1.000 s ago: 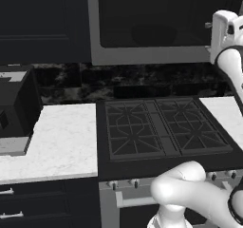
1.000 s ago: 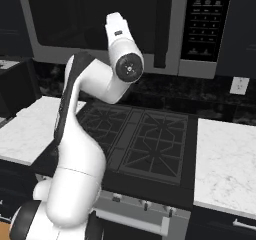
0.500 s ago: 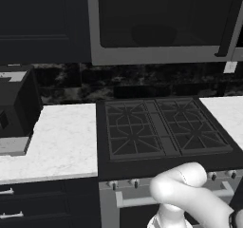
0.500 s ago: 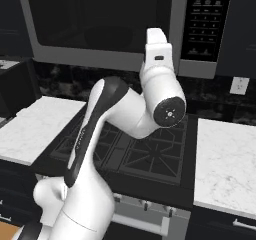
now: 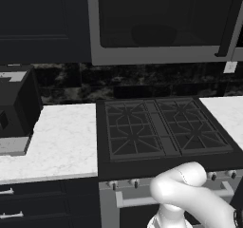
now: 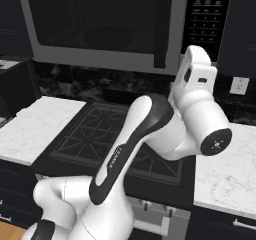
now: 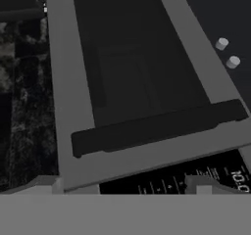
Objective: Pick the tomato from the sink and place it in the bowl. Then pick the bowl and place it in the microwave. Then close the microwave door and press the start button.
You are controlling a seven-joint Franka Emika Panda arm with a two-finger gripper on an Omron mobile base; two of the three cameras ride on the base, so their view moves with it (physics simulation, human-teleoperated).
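The microwave (image 6: 105, 59) hangs above the stove with its door (image 5: 161, 23) shut. Through the dark window a round dark shape, the bowl (image 5: 154, 33) (image 6: 107, 36), rests inside. The tomato is hidden and the sink is out of view. My gripper (image 6: 196, 59) is raised just right of the black bar handle (image 6: 161, 26), pointing at the keypad panel (image 6: 207, 9). In the hand view the door (image 7: 127, 82) lies rolled sideways, the handle (image 7: 157, 126) crosses the middle, and the panel's display (image 7: 206, 175) sits just above my gripper (image 7: 125, 182). Its fingertips (image 7: 45, 182) stand wide apart, open and holding nothing.
A black gas stove (image 5: 161, 127) sits below the microwave between white marble counters (image 5: 57, 141) (image 6: 225, 174). A black boxy appliance (image 5: 14, 108) stands on the left counter. A wall outlet (image 6: 239, 85) is right of the arm. Dark cabinets flank the microwave.
The arm has swung rightward, from in front of the microwave door to the keypad panel, and its hand has left the left base view. The jaws have stayed open.
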